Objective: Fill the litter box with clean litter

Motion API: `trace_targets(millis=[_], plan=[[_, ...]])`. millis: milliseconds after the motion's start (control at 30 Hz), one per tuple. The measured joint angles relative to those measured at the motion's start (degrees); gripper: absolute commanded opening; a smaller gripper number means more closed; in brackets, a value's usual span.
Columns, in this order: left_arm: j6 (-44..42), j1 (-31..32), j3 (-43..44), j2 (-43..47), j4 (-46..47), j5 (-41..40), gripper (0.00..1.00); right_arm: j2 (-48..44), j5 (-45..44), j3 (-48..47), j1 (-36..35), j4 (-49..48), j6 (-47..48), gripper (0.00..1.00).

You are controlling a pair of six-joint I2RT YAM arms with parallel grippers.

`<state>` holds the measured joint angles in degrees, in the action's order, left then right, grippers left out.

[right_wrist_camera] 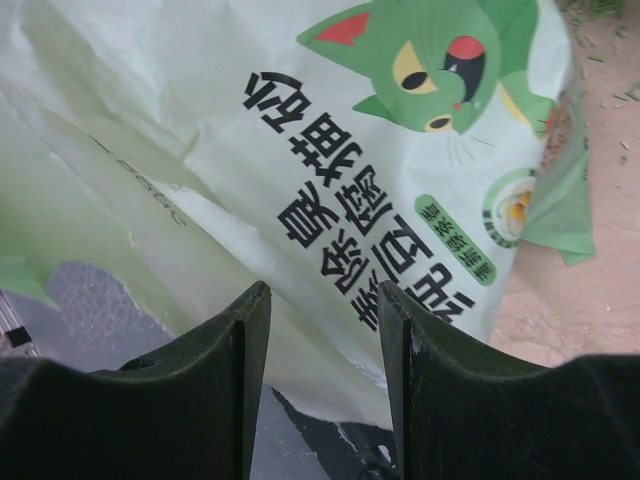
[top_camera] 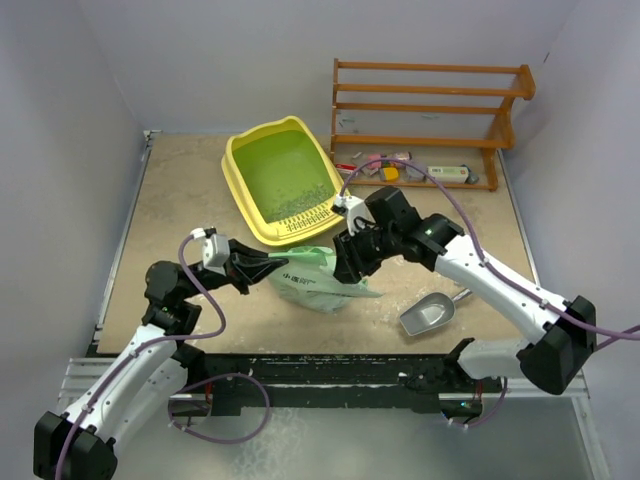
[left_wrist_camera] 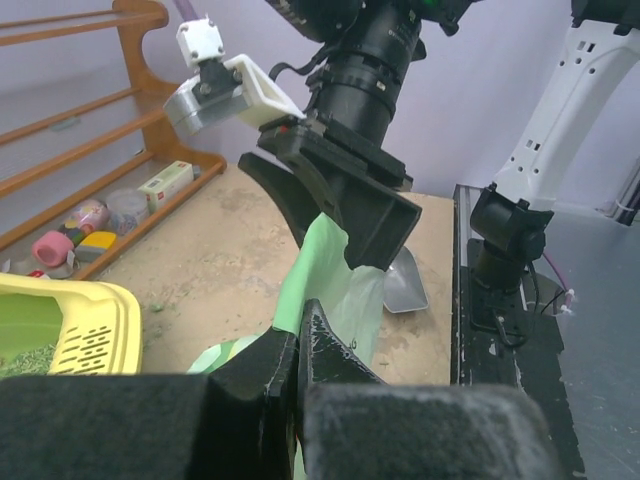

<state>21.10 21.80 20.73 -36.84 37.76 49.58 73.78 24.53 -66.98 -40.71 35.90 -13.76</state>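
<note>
The yellow litter box (top_camera: pixel 240 190) lies at the back centre, and a thin layer of clean litter (top_camera: pixel 297 207) covers its green floor near the slotted grille. Its grille end (left_wrist_camera: pixel 90 325) shows in the left wrist view. In front of it the pale-green litter bag (top_camera: pixel 315 285) stands on the table. My left gripper (top_camera: pixel 275 265) is shut on the bag's left edge, and the film (left_wrist_camera: pixel 335 290) comes out past the fingertips (left_wrist_camera: pixel 303 325). My right gripper (top_camera: pixel 350 270) hangs over the bag's right end. Its jaws (right_wrist_camera: pixel 325 300) stand apart, with the printed bag (right_wrist_camera: pixel 330 150) showing in the gap.
A grey metal scoop (top_camera: pixel 428 314) lies on the table right of the bag. The brown wooden rack (top_camera: pixel 430 110) stands at the back right with small items (top_camera: pixel 400 170) on its bottom shelf. Walls close in on the left, back and right.
</note>
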Motion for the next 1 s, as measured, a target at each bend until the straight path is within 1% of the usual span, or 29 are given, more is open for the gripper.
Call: trace_targets(millis=[133,167,200,233,267,300,333,500,767,867,1000], plan=[[0.42,0.00,0.00,0.00,0.31,0.31,0.00,1.57,0.33,0.44,-2.45,-1.62,0.07,0.49],[0.42,0.02,0.00,0.02,0.31,0.35,0.00,1.75,0.33,0.81,-2.93,-2.16,0.07,0.48],[0.42,0.02,0.00,0.04,0.31,0.37,0.00,1.88,0.28,1.01,-3.17,-2.27,0.09,0.45],[0.42,0.02,0.00,0.09,0.28,0.39,0.00,1.95,0.09,1.27,-3.41,-2.49,0.09,0.37],[0.42,0.02,0.00,0.11,0.28,0.39,0.00,1.95,-0.46,1.53,-3.61,-2.73,0.13,0.25],[0.42,0.02,-0.02,0.15,0.28,0.39,0.00,1.92,-1.18,1.75,-3.85,-2.89,0.22,0.07],[0.42,0.00,-0.02,0.24,0.26,0.35,0.00,1.90,-1.81,1.95,-4.00,-3.15,0.44,0.00],[0.42,0.02,-0.02,1.53,-0.37,0.26,0.00,-0.63,-7.91,5.01,-5.40,-6.71,-0.83,0.00],[0.48,0.09,-0.02,4.59,-2.23,-0.26,0.01,-9.88,-22.14,9.88,-6.08,-13.49,-2.60,0.00],[0.66,0.07,0.09,5.55,-2.43,-0.42,0.09,-11.74,-27.85,11.56,-5.99,-14.14,-2.86,0.00],[0.35,0.07,0.76,6.60,-3.50,-0.24,0.19,-11.74,-32.94,12.00,-5.75,-14.82,-3.19,0.00]])
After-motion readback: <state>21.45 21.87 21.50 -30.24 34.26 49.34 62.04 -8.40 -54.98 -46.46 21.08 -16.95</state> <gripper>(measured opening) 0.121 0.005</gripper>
